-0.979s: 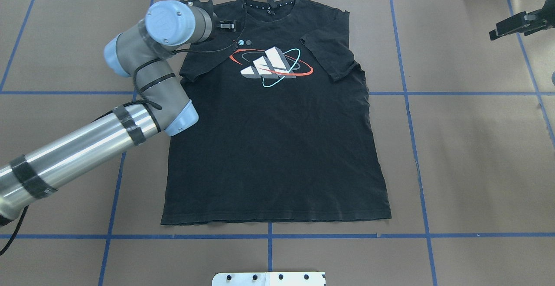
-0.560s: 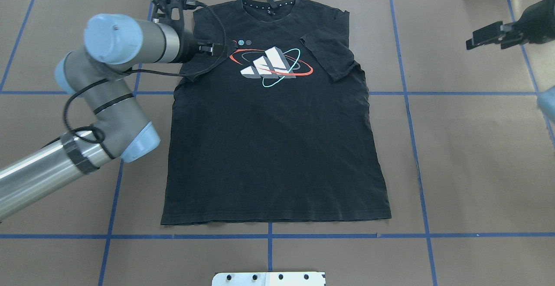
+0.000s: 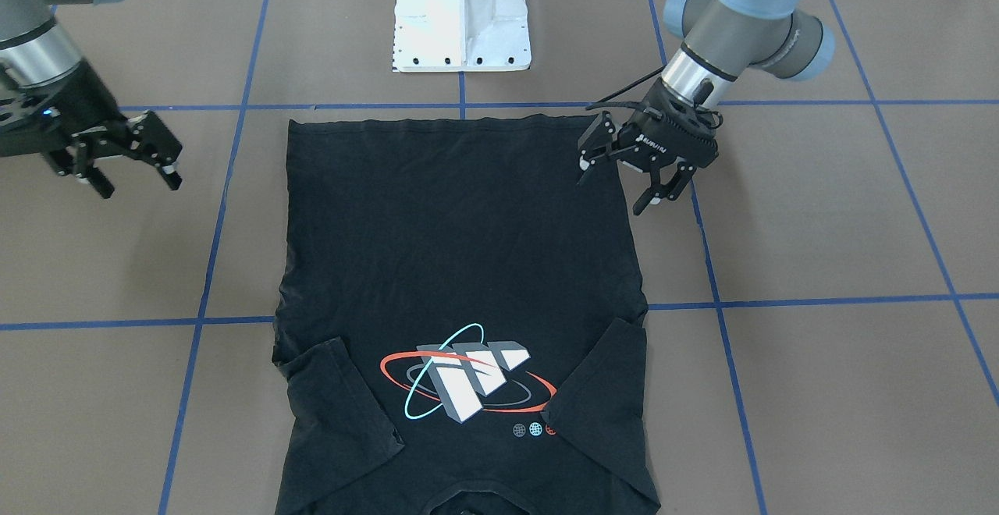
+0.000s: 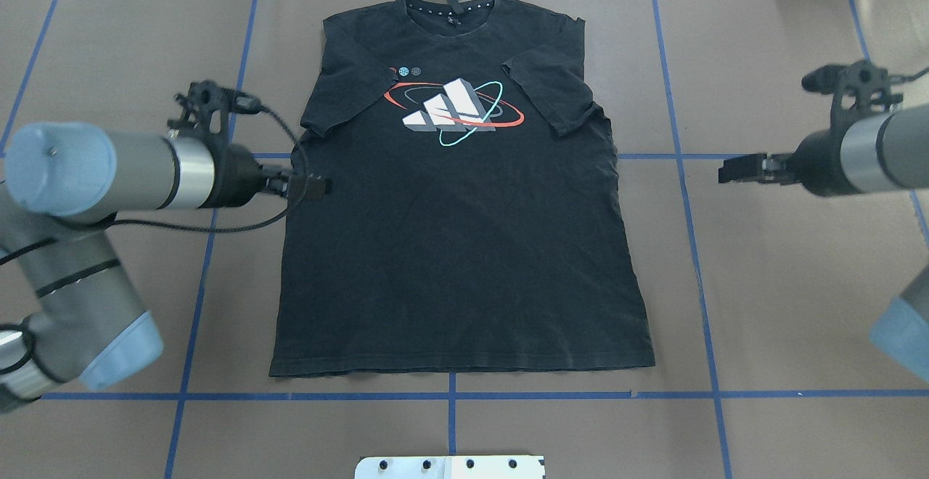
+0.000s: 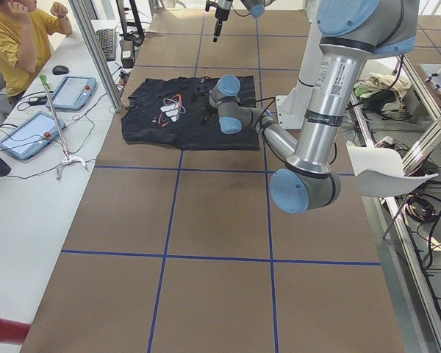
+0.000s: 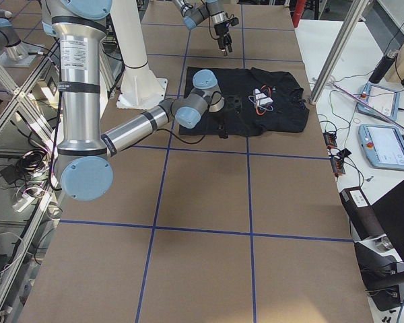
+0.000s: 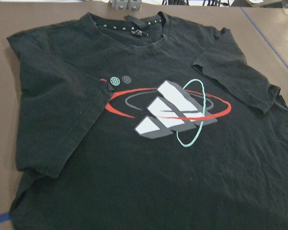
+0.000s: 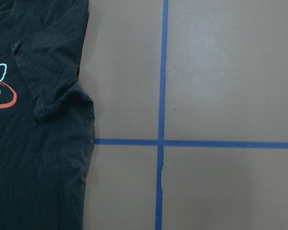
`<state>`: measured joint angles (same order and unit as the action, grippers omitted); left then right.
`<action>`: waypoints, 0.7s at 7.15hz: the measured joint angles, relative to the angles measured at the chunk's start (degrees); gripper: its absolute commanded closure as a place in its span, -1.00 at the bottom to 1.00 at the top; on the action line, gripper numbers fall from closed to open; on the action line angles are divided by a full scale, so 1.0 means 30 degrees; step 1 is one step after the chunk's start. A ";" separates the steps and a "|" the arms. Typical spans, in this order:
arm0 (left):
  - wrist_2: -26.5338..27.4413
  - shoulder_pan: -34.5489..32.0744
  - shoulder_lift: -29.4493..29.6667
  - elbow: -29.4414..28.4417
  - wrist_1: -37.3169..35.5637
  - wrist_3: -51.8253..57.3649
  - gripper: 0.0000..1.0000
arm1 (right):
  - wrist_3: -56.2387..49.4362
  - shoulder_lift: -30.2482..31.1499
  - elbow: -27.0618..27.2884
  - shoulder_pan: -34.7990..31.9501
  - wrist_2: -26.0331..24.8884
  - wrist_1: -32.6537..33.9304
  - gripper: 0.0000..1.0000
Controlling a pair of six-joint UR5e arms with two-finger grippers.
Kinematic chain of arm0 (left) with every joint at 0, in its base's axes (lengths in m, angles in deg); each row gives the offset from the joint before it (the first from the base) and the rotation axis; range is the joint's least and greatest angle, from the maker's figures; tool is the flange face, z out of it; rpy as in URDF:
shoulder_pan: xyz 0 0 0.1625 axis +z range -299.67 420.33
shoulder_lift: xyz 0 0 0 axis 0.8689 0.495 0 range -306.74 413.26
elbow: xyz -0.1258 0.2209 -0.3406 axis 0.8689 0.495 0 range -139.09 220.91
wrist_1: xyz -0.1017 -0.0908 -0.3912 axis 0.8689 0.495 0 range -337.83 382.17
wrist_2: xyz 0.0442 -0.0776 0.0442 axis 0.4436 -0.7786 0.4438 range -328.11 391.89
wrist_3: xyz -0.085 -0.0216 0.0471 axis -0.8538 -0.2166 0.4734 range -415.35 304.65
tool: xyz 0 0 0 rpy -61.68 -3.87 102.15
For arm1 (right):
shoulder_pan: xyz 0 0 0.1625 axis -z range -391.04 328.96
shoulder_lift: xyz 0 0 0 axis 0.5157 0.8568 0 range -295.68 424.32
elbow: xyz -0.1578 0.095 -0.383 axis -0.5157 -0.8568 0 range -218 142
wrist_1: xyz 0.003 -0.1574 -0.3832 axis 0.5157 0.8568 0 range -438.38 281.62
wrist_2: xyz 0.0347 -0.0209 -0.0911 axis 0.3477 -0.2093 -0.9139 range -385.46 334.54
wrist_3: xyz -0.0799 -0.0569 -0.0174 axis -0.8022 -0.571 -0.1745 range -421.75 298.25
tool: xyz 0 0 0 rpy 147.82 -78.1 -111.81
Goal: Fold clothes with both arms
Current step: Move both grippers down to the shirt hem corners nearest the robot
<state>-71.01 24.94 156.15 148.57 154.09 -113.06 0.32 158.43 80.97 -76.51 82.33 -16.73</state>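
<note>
Left gripper (image 3: 616, 187): jaws spread wide, over the T-shirt (image 4: 450, 247) at its side edge
Right gripper (image 3: 136, 183): wide too, well apart from the T-shirt
T-shirt: flat on table (image 4: 798, 283) (print up, sleeves folded in)

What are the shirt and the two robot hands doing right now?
Shirt: lying flat, logo up, both sleeves folded in, body not yet folded.
Left gripper: open, at the shirt's side edge, holding nothing.
Right gripper: open, off to the side of the shirt, holding nothing.
</note>
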 measured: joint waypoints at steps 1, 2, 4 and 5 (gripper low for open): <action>0.1051 0.1369 -0.1304 0.0894 0.0010 -0.1004 -1.00 | 0.1214 0.1562 0.0309 0.1637 -0.1316 -0.1988 -1.00; 0.2452 0.3062 -0.2146 0.1424 0.0008 -0.2321 -1.00 | 0.2171 0.2993 0.0629 0.3131 -0.2509 -0.3537 -1.00; 0.3790 0.5294 -0.2891 0.1718 -0.0017 -0.4158 -1.00 | 0.4200 0.4258 0.1051 0.6469 -0.5840 -0.4531 -1.00; 0.3899 0.5755 -0.3237 0.1734 -0.0031 -0.4564 -1.00 | 0.5027 0.4391 0.1119 0.7856 -0.7300 -0.4601 -1.00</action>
<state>-59.31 42.20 146.44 153.77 154.00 -126.76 15.41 171.60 84.33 -52.94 60.43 -30.54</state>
